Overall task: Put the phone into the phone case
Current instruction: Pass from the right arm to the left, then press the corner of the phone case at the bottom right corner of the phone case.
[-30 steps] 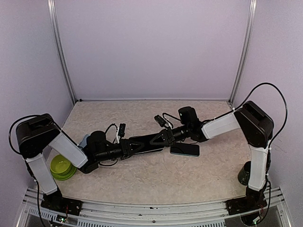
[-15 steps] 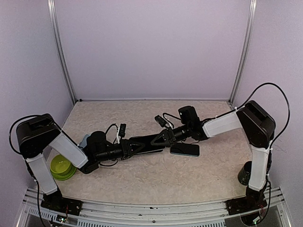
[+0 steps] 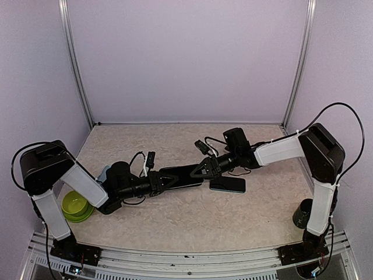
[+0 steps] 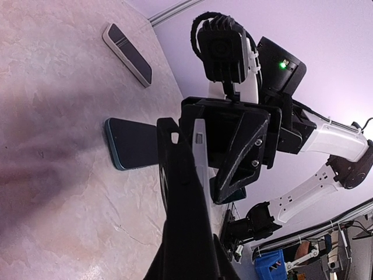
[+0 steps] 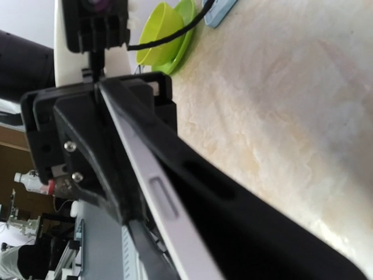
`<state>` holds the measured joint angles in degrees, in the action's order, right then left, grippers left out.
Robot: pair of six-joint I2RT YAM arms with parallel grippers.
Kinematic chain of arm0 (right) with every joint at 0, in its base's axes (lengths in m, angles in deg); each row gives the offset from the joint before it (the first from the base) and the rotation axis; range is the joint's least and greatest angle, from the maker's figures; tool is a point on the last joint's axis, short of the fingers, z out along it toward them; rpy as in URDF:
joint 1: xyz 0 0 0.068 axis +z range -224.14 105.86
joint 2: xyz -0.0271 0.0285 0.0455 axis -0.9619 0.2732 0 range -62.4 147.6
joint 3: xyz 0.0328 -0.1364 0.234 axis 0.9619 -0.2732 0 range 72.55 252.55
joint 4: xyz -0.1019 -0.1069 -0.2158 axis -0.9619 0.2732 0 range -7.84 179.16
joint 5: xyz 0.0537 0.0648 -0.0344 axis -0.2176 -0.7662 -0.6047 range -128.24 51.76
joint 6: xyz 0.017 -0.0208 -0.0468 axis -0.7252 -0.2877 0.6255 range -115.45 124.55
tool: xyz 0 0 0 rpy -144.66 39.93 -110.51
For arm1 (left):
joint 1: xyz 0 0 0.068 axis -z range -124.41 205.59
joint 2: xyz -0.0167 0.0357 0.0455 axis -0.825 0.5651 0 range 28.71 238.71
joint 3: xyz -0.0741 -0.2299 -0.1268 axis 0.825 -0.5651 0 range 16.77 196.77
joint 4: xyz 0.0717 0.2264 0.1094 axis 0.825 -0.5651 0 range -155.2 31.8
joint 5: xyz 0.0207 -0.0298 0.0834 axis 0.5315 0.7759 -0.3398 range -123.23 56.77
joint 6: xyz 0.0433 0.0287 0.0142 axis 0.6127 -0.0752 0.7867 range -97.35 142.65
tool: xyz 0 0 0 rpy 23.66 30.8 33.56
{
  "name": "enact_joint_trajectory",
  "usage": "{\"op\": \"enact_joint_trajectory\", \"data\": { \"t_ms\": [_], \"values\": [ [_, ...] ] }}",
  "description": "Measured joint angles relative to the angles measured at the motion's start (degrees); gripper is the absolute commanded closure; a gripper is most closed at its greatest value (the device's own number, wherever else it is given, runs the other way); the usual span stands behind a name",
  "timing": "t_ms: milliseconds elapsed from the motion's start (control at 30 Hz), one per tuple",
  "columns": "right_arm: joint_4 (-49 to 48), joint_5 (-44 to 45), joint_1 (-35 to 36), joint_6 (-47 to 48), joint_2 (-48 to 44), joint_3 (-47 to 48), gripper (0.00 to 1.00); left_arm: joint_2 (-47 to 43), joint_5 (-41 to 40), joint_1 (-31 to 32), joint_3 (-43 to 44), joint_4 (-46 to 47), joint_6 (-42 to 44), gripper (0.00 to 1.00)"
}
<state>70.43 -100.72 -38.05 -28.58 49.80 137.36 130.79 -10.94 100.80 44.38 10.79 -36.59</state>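
Top external: left gripper [image 3: 166,179] pinches the phone case [image 3: 185,175] at its nine-o'clock end, bracing it mid-table so right gripper [image 3: 205,170], clamp unclear, can seat the phone [image 4: 199,163] from three o'clock.

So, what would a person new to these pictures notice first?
First, in the middle, the left gripper and the right gripper meet almost tip to tip: the left one clamps one end of a black phone case held above the table, with a silver-edged phone in it. Next come a dark slab lying flat beside the right gripper, and the bright green bowl at the near left edge.
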Motion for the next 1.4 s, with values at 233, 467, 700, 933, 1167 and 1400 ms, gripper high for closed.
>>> {"op": "enact_joint_trajectory", "data": {
  "t_ms": [233, 467, 700, 933, 1167, 1400],
  "values": [
    [3.45, 1.14, -1.70, 2.10, -1.90, 0.00, 0.68, 0.00, -0.09, -0.02, 0.00, 0.72, 0.00, 1.00],
    [5.51, 2.08, -3.32, 3.58, -3.39, -0.26, 0.68, 0.00, -0.22, -0.02, 0.00, 0.70, 0.00, 1.00],
    [6.14, 2.43, -4.81, 4.00, -4.63, -0.81, 0.68, 0.00, -0.22, -0.02, 0.00, 0.70, 0.00, 1.00],
    [6.21, 3.21, -6.10, 4.13, -5.20, -2.29, 0.63, 0.00, 0.24, 0.00, 0.00, 0.85, 0.11, 1.00],
    [4.17, 2.67, -7.50, 2.84, -6.64, -5.16, 0.48, 0.00, 1.70, 0.13, 0.00, 2.10, 0.33, 1.00],
    [-0.24, -0.37, -7.52, 0.85, -6.93, -6.78, 0.48, 0.00, 4.37, 0.72, 0.02, 5.42, 0.37, 1.00]
  ]
}}
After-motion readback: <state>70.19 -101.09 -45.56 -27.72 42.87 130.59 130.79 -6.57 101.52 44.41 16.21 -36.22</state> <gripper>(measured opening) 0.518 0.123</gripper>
